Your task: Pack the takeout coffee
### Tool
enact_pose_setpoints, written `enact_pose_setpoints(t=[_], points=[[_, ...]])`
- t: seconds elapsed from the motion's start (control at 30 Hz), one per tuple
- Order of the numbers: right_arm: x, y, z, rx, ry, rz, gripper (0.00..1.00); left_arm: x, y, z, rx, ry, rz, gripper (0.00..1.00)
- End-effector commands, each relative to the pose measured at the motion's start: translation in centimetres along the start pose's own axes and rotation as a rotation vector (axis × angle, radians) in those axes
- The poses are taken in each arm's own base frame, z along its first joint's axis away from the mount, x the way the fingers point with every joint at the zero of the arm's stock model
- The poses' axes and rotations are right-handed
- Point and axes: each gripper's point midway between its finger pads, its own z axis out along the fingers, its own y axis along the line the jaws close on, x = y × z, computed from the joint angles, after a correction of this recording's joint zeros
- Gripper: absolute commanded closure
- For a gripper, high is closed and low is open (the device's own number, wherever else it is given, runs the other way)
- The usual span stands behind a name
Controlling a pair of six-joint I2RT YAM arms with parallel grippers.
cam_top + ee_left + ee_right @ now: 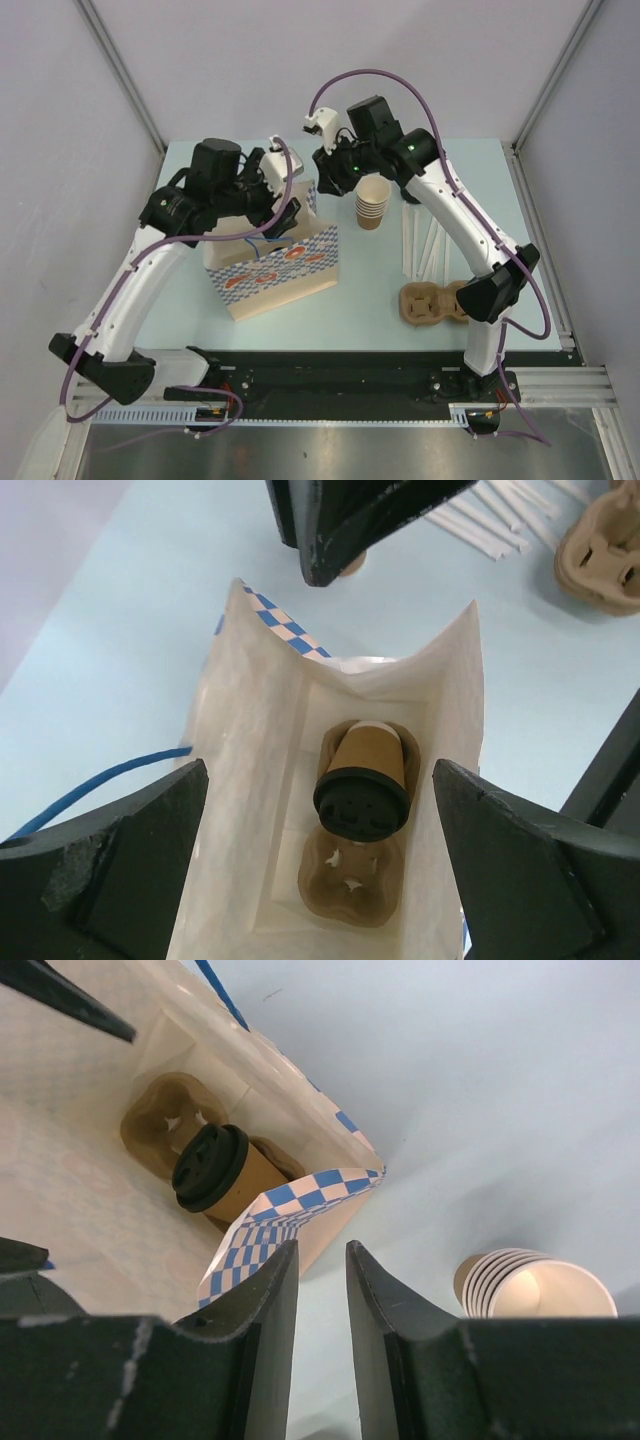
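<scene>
The takeout coffee, a tan cup with a black lid, sits inside the open white paper bag in one socket of a brown pulp carrier. It also shows in the right wrist view. In the top view the bag hides most of it. My left gripper hangs over the bag mouth, open wide and empty, one finger on each side. My right gripper is at the bag's far checkered corner, jaws a narrow gap apart with nothing between them.
A stack of lidless tan cups stands right of the bag, also in the right wrist view. White straws and a second pulp carrier lie to the right. The bag's blue handle hangs outside.
</scene>
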Motion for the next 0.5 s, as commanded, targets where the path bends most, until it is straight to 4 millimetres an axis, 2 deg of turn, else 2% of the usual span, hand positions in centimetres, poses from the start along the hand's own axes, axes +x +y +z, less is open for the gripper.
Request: enact_pose_setpoints(t=[0.0, 0.13, 0.17, 0.27, 0.37, 0.4, 0.47], points=[[-3.2, 0.8, -2.8, 0.001, -0.122, -0.056, 0.68, -3.5, 0.6, -3.6, -0.064, -0.146, -0.019, 0.0], [-4.0, 1.2, -2.5, -0.035, -0.156, -0.112, 0.61, -5.2, 1.2, -5.9, -0.115, -0.235, -0.039, 0.01], [-4.4, 1.1, -2.3, -0.033, -0.173, -0.127, 0.56, -5.5, 1.4, -6.4, -0.131, -0.252, -0.058, 0.01], [-5.3, 1.6, -1.6, -0.044, -0.2, -0.192, 0.52, -5.9, 2.6, -8.4, -0.2, -0.291, -0.094, 0.01], [-5.7, 2.1, -1.0, -0.047, -0.21, -0.245, 0.52, -5.0, 4.1, -10.0, -0.267, -0.294, -0.138, 0.0], [-5.7, 2.1, -0.7, -0.05, -0.208, -0.25, 0.51, -4.1, 5.1, -10.4, -0.298, -0.28, -0.161, 0.01], [-5.9, 2.6, -0.5, -0.057, -0.213, -0.263, 0.51, -2.9, 5.5, -10.7, -0.307, -0.26, -0.193, 0.01]])
